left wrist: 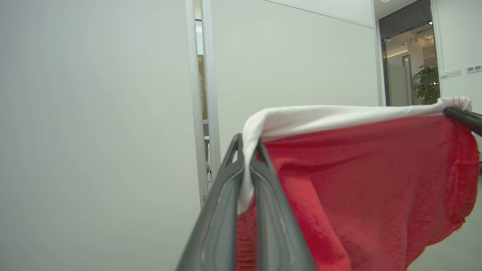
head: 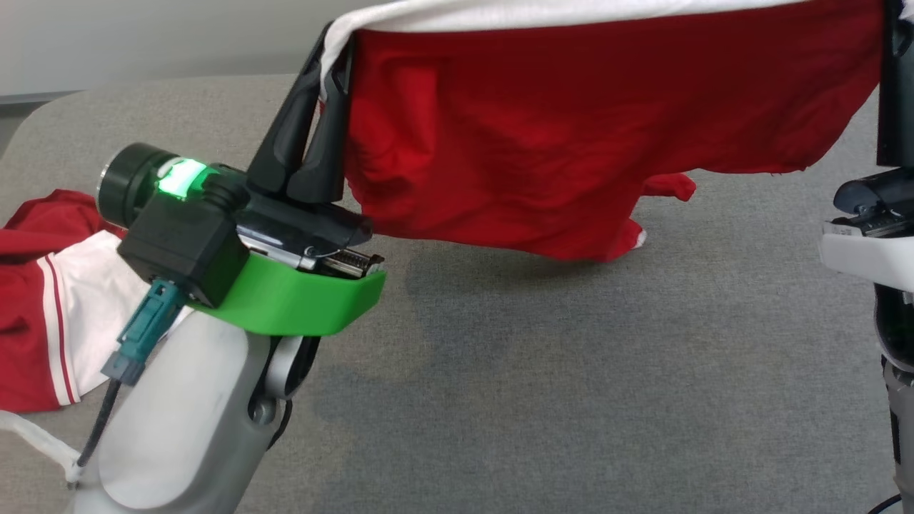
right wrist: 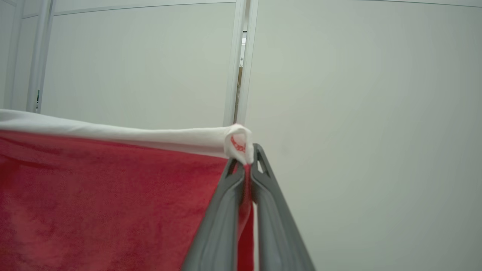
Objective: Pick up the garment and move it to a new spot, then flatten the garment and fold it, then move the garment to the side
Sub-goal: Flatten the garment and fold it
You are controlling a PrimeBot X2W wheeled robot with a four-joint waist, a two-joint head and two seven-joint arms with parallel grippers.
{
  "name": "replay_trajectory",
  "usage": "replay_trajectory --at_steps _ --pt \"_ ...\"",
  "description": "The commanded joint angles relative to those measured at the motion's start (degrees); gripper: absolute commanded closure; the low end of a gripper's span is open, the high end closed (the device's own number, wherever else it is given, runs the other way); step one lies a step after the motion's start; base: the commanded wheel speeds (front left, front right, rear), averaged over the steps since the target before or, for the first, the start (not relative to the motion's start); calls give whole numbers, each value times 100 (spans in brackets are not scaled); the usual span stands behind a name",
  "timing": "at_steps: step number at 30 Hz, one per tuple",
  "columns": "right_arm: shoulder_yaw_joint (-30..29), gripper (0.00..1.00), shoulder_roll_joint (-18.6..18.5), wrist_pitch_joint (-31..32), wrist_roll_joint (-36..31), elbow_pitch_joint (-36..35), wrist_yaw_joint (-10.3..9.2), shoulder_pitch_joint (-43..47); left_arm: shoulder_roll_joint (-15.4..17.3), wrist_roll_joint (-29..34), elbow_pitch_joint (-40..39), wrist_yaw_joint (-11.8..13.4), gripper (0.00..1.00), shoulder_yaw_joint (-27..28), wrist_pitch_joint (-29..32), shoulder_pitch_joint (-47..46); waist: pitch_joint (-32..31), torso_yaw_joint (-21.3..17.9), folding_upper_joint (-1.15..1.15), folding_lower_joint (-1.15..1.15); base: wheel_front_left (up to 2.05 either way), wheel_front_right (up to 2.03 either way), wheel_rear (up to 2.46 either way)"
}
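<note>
Our left hand (left wrist: pixel 247 143) and right hand (right wrist: pixel 245 152) each pinch shut on a top corner of the garment (head: pixel 571 128), hanging it above the far side of the bench (head: pixel 571 357). It seems light and limp to us, so the corners suit gripping best.

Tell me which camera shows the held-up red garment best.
The head view: there the red garment hangs spread out, with most of its width visible. The left wrist view shows the left gripper pinching one white-edged corner. The right wrist view shows the right gripper pinching the other.
</note>
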Motion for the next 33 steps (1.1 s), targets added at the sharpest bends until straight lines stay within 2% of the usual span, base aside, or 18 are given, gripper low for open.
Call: replay_trajectory --at_steps 1,5,8,12,16,22,27,29,33 --pt "-39 100 -29 68 29 -80 -9 -104 64 69 -137 56 100 46 50 -125 -66 -51 0 0 0 0 0" --pt "-52 100 -38 284 86 -217 -9 -271 144 141 -414 80 100 59 243 -356 12 -65 0 0 0 0 0" --pt "25 100 -115 366 164 -131 -9 -451 89 46 -359 -18 100 51 308 -555 162 -74 0 0 0 0 0" --pt "139 100 -233 403 332 118 -9 -956 -52 -47 5 -205 100 60 279 -1061 605 -81 0 0 0 0 0" --pt "338 100 -342 412 541 588 -9 -1734 -250 -177 706 -442 100 133 198 -1804 1136 -79 0 0 0 0 0" --pt "678 100 -373 195 830 1892 -9 -3357 -703 -394 2330 -795 100 367 -127 -3153 1590 -75 0 0 0 0 0" --pt "972 100 -109 -285 969 3276 -9 -4727 -970 -388 3633 -944 100 703 -308 -4147 1657 -182 0 0 0 0 0" --pt "1085 100 31 -558 959 3844 -9 -5174 -1031 -342 3894 -981 100 948 -313 -4408 1643 -263 0 0 0 0 0" --pt "1361 100 359 -857 956 4973 -9 -5665 -1122 -142 4431 -954 100 1317 -310 -4369 1643 -368 0 0 0 0 0"
